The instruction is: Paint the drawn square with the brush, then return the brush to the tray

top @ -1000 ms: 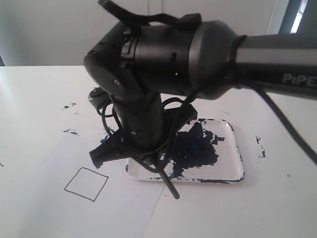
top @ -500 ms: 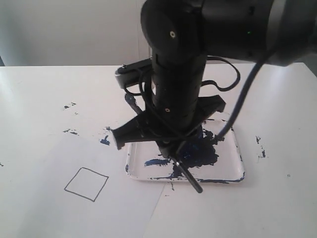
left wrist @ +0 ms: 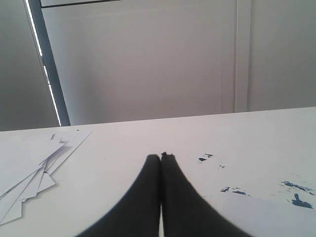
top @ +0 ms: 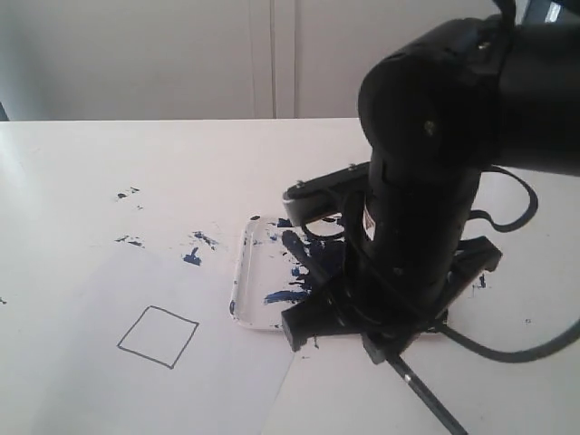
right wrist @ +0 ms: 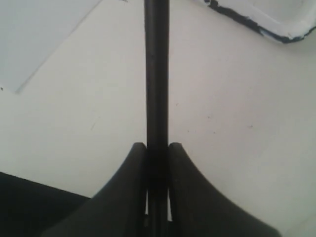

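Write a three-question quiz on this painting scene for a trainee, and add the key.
1. True or false: the square is already painted inside.
2. The right gripper is: A) open and empty; B) shut on the brush; C) out of view.
3. Fill in: the left gripper is shut and holds ____.

Key: 1 false, the inside is bare white; 2 B; 3 nothing.
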`<state>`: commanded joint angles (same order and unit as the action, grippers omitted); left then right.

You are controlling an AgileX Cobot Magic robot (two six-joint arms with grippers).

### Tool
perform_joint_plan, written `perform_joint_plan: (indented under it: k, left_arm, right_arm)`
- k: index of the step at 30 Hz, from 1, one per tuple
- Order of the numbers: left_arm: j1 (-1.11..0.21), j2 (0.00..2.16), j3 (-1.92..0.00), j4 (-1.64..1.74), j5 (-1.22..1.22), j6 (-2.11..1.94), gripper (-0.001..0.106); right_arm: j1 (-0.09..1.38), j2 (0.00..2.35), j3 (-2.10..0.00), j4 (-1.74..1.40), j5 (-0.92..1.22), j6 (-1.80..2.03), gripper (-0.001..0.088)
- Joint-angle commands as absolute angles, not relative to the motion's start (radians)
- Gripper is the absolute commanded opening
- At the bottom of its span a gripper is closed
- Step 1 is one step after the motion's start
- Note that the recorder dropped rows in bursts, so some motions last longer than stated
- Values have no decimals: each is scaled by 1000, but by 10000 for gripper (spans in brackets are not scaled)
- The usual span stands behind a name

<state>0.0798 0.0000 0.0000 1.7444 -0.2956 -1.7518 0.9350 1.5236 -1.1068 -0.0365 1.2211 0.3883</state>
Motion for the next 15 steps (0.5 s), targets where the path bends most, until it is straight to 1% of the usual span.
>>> perform_joint_plan:
  k: [7, 10, 15]
  left_arm:
    - [80, 0, 0, 1744, -296, -1752, 0]
    - [80, 0, 0, 1744, -296, -1752, 0]
    - [80, 0, 0, 1744, -296, -1752, 0]
  right_arm:
    - [917, 1524, -1047, -76, 1221, 407, 0]
    - [916, 1525, -1013, -189, 1221, 451, 0]
    - [888, 1527, -969, -258, 1221, 475, 0]
